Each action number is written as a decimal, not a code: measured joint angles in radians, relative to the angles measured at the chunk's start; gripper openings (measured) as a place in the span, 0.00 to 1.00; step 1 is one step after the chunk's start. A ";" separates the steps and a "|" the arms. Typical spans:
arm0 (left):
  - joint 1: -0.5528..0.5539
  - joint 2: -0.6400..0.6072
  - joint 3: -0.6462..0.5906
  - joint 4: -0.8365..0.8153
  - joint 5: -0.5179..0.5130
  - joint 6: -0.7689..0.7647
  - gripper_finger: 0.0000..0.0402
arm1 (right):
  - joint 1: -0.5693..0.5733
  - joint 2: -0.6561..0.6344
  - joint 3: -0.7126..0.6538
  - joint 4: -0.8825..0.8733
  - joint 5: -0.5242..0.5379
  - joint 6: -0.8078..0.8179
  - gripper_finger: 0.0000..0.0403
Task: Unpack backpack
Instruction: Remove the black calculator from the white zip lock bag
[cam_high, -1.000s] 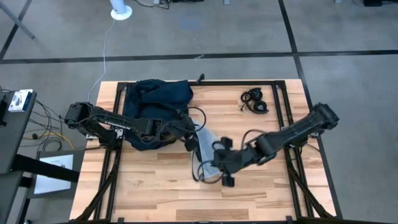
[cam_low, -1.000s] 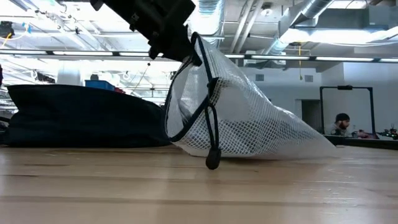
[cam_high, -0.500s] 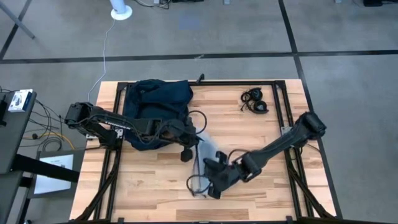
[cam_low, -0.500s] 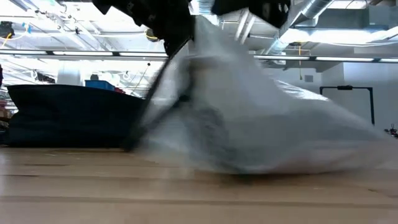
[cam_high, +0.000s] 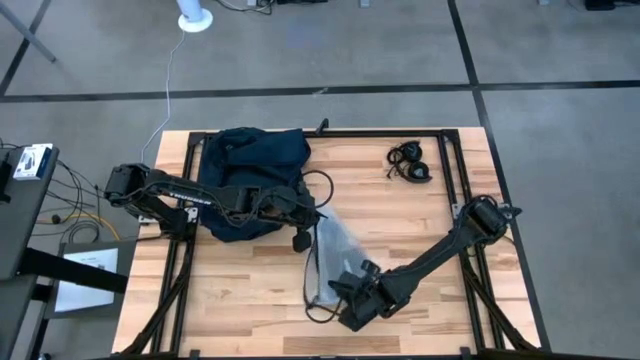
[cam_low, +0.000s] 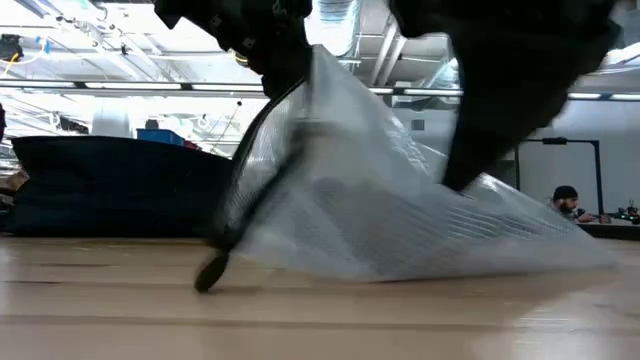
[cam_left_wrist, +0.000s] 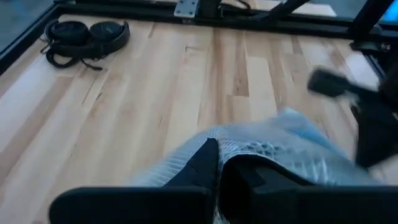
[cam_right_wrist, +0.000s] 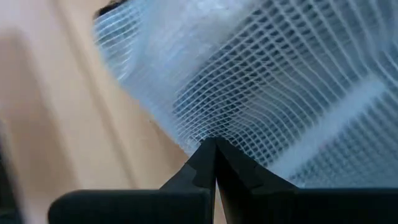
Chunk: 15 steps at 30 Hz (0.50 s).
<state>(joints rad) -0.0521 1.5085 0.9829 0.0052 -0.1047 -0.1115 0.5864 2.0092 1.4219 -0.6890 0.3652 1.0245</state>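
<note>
Mesh bag (cam_high: 335, 250) beside backpack (cam_high: 250, 165), headphones (cam_high: 410, 163) apart

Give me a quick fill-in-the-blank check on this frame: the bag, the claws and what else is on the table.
1. Both claws are shut on the white ____ bag.
2. The right claw grips the bag's end nearer the table's ____ edge.
3. The left claw grips it beside the navy ____ .
4. The black ____ lie alone near the table's far right corner.

Missing words: mesh; front; backpack; headphones
</note>
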 joint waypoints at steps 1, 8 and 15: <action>-0.002 0.000 0.000 -0.006 -0.001 -0.016 0.00 | 0.001 -0.004 -0.023 0.001 0.004 0.004 0.00; -0.050 -0.002 0.002 -0.025 -0.023 -0.096 0.00 | -0.022 -0.144 -0.340 0.255 -0.018 0.000 0.00; -0.095 -0.002 0.002 -0.156 -0.112 -0.234 0.00 | -0.088 -0.430 -0.663 0.354 -0.005 -0.014 0.00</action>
<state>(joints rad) -0.1470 1.5066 0.9852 -0.1512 -0.2163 -0.3456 0.4989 1.5796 0.7590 -0.3347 0.3603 1.0101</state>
